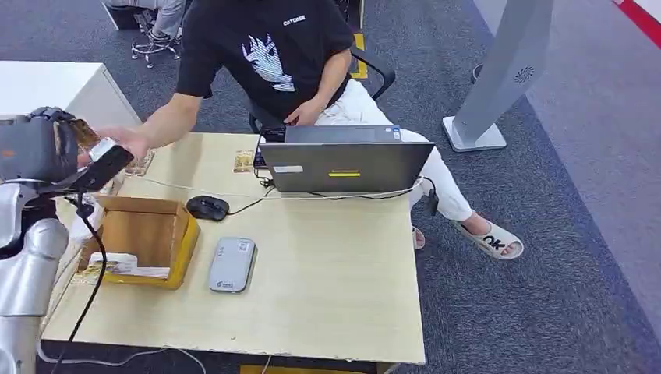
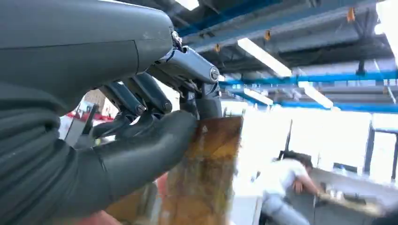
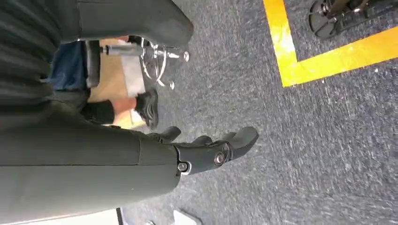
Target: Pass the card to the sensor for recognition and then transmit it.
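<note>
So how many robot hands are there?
2. The left robot hand holds the card up. The right robot hand hangs over the grey carpet, holding nothing.

Office — desk, laptop, carpet

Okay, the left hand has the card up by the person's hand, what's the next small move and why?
Probably hold steady, then loosen the fingers: the left hand pinches the brownish card raised at the table's far left, and the person's outstretched hand is right at it.
</note>
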